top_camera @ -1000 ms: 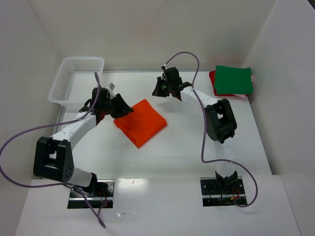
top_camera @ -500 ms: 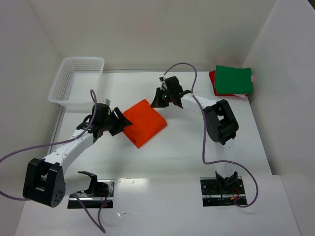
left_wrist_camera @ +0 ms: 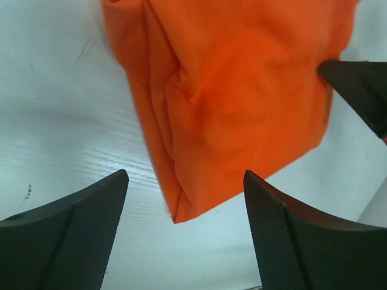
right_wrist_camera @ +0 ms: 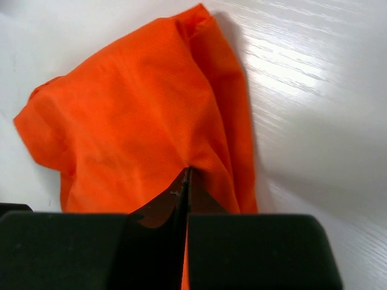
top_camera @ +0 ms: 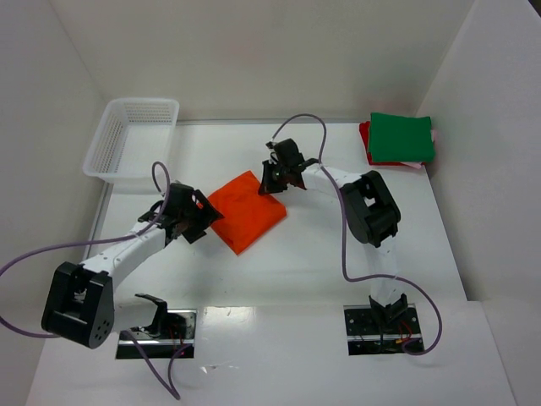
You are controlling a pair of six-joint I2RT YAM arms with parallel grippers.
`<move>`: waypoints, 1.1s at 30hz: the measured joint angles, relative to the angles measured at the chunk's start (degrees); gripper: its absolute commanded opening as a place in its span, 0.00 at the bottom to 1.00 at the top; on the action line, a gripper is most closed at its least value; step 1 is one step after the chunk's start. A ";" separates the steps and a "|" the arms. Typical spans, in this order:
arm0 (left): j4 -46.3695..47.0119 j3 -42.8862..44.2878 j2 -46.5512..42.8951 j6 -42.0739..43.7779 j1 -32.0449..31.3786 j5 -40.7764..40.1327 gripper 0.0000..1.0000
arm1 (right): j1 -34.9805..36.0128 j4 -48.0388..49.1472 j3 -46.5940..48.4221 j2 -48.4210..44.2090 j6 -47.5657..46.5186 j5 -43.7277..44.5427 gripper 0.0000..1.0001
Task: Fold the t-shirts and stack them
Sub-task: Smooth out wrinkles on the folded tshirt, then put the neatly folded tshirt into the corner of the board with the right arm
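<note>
My left gripper (top_camera: pixel 201 222) has spread its jaws wide and slid back toward 8 o'clock, off the orange t-shirt (top_camera: pixel 248 210), which lies partly folded just left of table centre. My right gripper (top_camera: pixel 272 182), jaws pressed together, has come down onto the shirt's 1 o'clock edge. I judge the fold not yet finished; I am still working on the shirt.

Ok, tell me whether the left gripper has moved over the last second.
Yes. In the top view the left gripper has pulled back toward the near edge, away from the white basket, jaws open beside the orange t-shirt.
</note>
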 measured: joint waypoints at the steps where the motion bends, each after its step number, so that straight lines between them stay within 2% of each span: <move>1: 0.07 0.00 0.92 -0.13 0.00 -0.31 0.87 | 0.00 -0.42 0.00 0.00 -0.02 0.76 0.00; 7: 0.04 1.16 8.63 0.24 0.00 -1.01 0.88 | 0.00 -1.40 -1.92 0.37 2.69 3.87 0.00; 17: 4.37 4.66 16.52 2.97 0.00 0.42 0.87 | -0.11 2.64 -7.28 -1.33 8.63 3.52 0.00; 26: 8.70 10.38 23.78 6.19 0.00 3.61 0.84 | -0.11 5.70 -22.14 -10.97 14.69 2.10 0.00; 33: 10.95 17.51 30.80 11.93 0.00 8.00 0.83 | -0.11 4.02 -26.82 -15.39 16.06 4.28 0.00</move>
